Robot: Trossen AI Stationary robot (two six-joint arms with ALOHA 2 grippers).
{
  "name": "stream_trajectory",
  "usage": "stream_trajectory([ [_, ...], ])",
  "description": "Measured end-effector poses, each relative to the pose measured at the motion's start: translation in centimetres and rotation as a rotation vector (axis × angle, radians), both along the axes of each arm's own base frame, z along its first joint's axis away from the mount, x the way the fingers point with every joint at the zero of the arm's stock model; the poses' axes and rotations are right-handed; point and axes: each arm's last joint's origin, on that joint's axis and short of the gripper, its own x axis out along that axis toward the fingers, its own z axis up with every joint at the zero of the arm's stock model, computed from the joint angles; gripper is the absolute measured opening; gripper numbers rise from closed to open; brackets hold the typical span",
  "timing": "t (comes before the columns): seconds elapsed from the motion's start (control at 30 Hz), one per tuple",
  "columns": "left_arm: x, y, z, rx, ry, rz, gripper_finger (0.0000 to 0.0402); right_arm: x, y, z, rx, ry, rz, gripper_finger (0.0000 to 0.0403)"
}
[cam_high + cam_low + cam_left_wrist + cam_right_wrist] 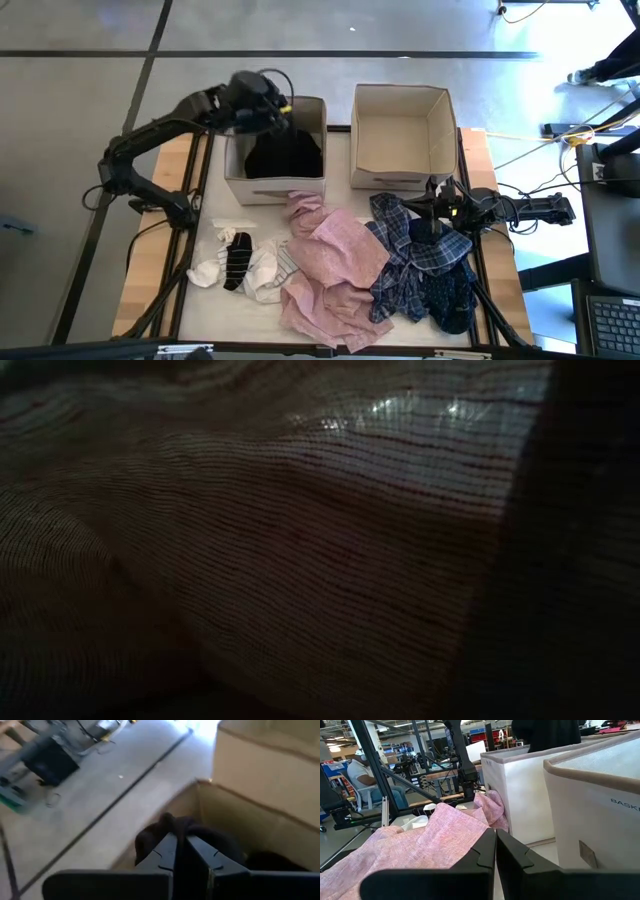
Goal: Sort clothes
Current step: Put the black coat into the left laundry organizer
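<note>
My left gripper (268, 108) (181, 837) is over the middle of the far side of the left beige box (240, 185), shut on the black garment (287, 155). The garment also shows above that box in the right wrist view (545, 732). My right gripper (425, 210) (496, 840) is shut and level, low over the blue plaid garment (395, 215); I cannot tell whether it touches it. The pale pink garment (335, 265) lies spread at the table's middle. The dark navy patterned garment (445, 298) lies at the near right. White and black-striped socks (235, 262) lie at the near left. My left gripper pinches a bunched part of the black garment (167, 822) between its two fingers, coming from above and slanting down. The cloth bulges past the fingertips. The rest of the garment hangs down into the left box (270, 860).
The right beige box (400, 135) stands open beside the left one, nothing showing inside. Pink cloth (300, 540) lies right against the low camera and fills its view. A seated person (362, 775) and metal frames show beyond the table.
</note>
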Motion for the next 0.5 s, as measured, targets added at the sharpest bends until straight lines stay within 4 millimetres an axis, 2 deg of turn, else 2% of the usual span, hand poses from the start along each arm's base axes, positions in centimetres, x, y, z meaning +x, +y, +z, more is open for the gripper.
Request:
stream_trajectory([
  [0.3,1.0,-1.4,-6.3,-0.184,0.06,-0.039,0.0015,0.0,0.0,0.0,0.0,0.001,0.0,0.0017],
  [0.5,1.2,-1.9,-9.1,-0.233,0.076,-0.041,0.0015,0.0,0.0,0.0,-0.001,0.001,0.0,0.0017],
])
